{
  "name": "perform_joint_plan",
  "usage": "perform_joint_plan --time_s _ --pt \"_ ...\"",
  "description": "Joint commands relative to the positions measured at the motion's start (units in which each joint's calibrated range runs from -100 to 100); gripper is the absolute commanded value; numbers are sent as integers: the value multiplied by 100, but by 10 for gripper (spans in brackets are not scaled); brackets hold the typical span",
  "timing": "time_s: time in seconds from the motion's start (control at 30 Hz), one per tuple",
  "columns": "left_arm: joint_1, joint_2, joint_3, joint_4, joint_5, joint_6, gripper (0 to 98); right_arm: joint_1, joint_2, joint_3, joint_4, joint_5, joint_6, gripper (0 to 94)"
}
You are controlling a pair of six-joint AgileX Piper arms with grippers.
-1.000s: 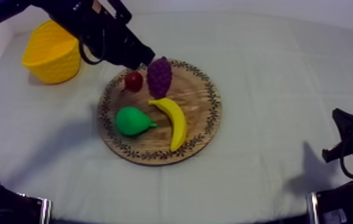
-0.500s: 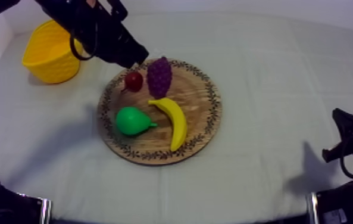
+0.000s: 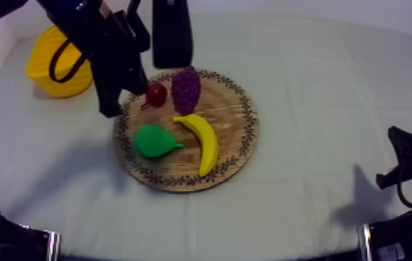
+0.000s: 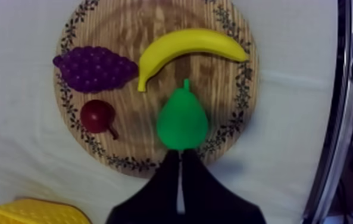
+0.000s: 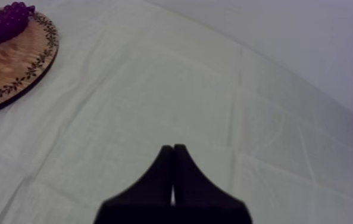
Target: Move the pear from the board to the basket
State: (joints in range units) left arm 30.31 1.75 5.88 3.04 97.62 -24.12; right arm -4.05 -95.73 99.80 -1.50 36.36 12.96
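Observation:
The green pear (image 3: 156,141) lies on the left half of the round wooden board (image 3: 236,111), stem toward the banana (image 3: 205,142). My left gripper (image 3: 109,109) hangs over the board's left rim, between the yellow basket (image 3: 52,66) and the pear. In the left wrist view its fingers (image 4: 180,164) lie together as a narrow wedge, shut on nothing, just short of the pear's (image 4: 182,122) broad end. My right gripper (image 3: 406,166) rests at the table's right side, its fingers shut (image 5: 172,154) over bare cloth.
Also on the board are a bunch of grapes (image 3: 186,89) and a small red fruit (image 3: 156,94) at the far side, close to my left arm. The basket stands at the far left corner. The cloth right of the board is open.
My left arm has swung from the board's far edge near the grapes toward the left rim, its gripper now pointing down beside the pear. Fruit and right arm have not moved.

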Motion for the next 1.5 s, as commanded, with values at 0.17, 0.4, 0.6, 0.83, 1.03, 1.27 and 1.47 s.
perform_joint_plan --time_s 0.17,0.4,0.6,0.83,1.03,1.27,1.47 --pt "3 -23 -100 -27 202 -500 71 -1 -3 -2 1 2 1 4" --pt "26 9 -111 -90 129 -215 273 -1 -3 -2 1 2 1 4" --pt "89 24 -14 -236 105 -54 453 -1 -3 -2 1 2 1 4" --pt "100 60 126 -581 0 536 814 -1 -3 -2 1 2 1 4" --pt "139 85 327 -746 -200 924 944 -1 -3 -2 1 2 1 4" --pt "117 73 251 -588 -201 831 963 -1 -3 -2 1 2 1 4" --pt "112 74 259 -493 -154 662 962 -1 -3 -2 1 2 1 4"
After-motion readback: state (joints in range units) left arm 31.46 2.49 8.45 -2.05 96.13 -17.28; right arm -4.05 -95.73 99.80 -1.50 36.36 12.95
